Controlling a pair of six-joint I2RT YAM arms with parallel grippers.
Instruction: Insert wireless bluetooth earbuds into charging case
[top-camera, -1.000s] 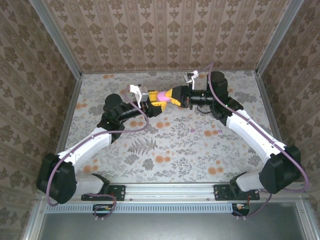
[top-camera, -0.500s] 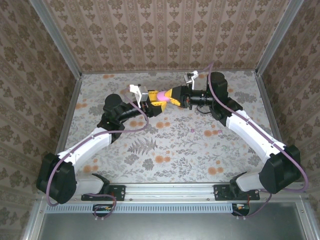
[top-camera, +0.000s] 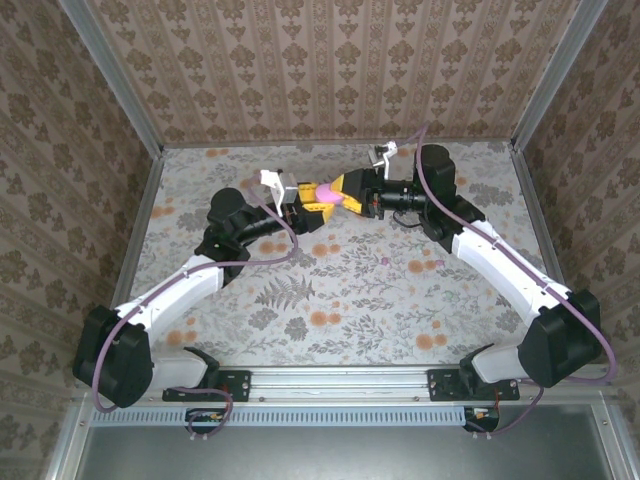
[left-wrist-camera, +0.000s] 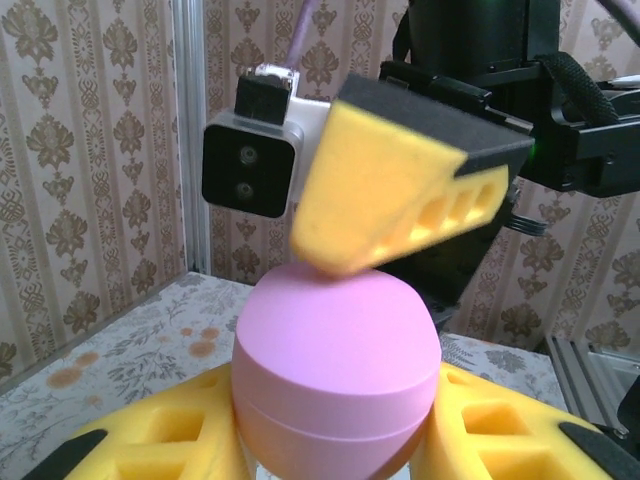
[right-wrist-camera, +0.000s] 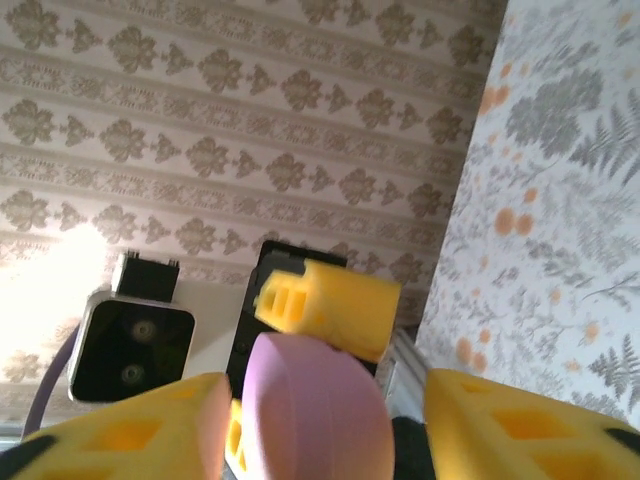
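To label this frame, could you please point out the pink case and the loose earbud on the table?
pink case (left-wrist-camera: 335, 350): left wrist view, front face above the seam.
earbud (top-camera: 386, 261): top external view, middle of the purple speck.

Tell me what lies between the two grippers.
The pink charging case, clamped in the left gripper, with the right gripper's fingers open either side of it. The top and both wrist views show it.

Soft, even light falls from above in the overhead view; the table (top-camera: 330, 300) in front of the pink case (top-camera: 327, 191) is sharp, with only faint shadows; from the left wrist the case looks slightly soft, the wallpaper (left-wrist-camera: 100, 150) behind it crisper; from the right wrist white glare blooms left of the case, and the case itself is blurred.
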